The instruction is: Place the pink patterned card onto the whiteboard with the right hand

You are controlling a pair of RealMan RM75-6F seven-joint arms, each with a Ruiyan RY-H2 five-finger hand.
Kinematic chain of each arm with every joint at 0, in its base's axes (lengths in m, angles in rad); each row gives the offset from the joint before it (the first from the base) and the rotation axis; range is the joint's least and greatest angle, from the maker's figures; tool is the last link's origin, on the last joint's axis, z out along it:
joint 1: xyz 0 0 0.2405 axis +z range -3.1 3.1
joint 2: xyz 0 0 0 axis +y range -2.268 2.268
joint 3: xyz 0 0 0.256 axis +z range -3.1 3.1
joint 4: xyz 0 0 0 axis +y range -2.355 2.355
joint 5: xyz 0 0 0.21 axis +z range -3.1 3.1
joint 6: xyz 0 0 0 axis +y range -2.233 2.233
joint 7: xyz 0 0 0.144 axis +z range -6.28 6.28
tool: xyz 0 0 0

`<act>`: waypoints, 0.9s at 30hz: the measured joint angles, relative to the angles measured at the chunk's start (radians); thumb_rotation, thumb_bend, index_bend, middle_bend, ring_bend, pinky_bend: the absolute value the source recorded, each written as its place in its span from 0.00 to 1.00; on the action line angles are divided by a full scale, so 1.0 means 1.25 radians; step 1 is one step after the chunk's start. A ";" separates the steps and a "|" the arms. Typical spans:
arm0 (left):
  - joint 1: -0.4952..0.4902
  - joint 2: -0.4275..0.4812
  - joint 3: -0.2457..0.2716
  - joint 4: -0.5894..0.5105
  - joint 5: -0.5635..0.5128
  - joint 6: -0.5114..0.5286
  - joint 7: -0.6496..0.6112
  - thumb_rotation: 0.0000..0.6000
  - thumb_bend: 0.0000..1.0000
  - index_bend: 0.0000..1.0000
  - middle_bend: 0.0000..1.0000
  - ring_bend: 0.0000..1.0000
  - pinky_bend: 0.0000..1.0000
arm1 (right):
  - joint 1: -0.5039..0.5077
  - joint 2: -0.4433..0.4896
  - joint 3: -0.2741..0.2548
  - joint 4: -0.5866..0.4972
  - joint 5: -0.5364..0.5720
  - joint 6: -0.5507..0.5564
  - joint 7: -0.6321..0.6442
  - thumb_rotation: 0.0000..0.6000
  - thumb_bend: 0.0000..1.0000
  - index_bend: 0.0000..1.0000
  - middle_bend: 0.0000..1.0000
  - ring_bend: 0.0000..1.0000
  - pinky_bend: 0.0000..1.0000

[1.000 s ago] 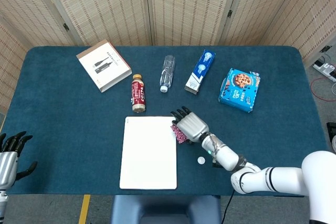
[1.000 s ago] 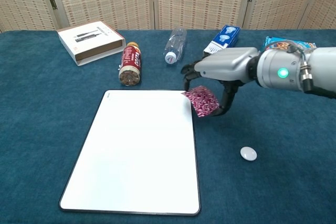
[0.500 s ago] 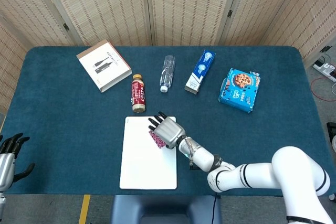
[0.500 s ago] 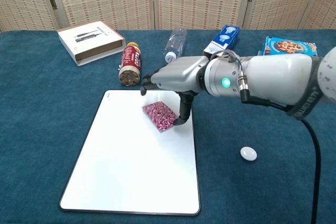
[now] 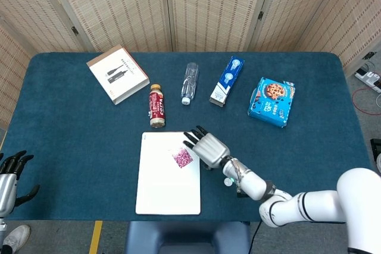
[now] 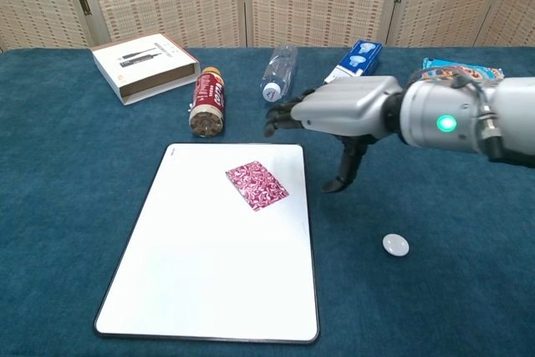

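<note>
Right hand — fingers spread, nothing in its hold, hovering over the whiteboard's right edge near the far right corner; I read it as clear of the card.

Pink patterned card — lying flat on the whiteboard, in the far right quarter of the board, turned at an angle to the board's edges. I judge the placing done. It looks thin, light and slightly flexible; flat on a smooth board it will be hard to pinch from above. If I had to retake it, I would slide it to the board's right edge and take it by an overhanging corner, lightly, so it does not bend.

Small white round object — on the worktop just off the board's right edge, near my forearm; what it is I cannot tell.

Left hand — at the worktop's near left corner, holding nothing, fingers partly curled but apart.

Far edge of the worktop: boxed item, brown bottle, clear bottle, light bulb box, cookie box.
</note>
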 measured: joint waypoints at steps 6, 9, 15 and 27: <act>-0.007 0.004 -0.001 -0.027 0.015 0.001 0.019 1.00 0.29 0.22 0.18 0.19 0.00 | -0.086 0.067 -0.072 -0.033 -0.145 0.056 0.066 0.90 0.28 0.30 0.12 0.03 0.00; -0.009 0.007 0.000 -0.039 0.021 0.001 0.027 1.00 0.29 0.22 0.18 0.19 0.00 | -0.133 0.085 -0.108 -0.030 -0.233 0.086 0.107 0.90 0.28 0.33 0.14 0.04 0.00; -0.010 0.010 0.001 -0.051 0.024 0.003 0.035 1.00 0.29 0.22 0.18 0.19 0.00 | -0.210 0.089 -0.152 0.015 -0.353 0.123 0.174 0.90 0.28 0.38 0.17 0.05 0.00; -0.002 0.015 0.003 -0.048 0.020 0.009 0.028 1.00 0.29 0.22 0.18 0.19 0.00 | -0.246 0.036 -0.129 0.078 -0.410 0.090 0.194 0.90 0.28 0.39 0.18 0.05 0.00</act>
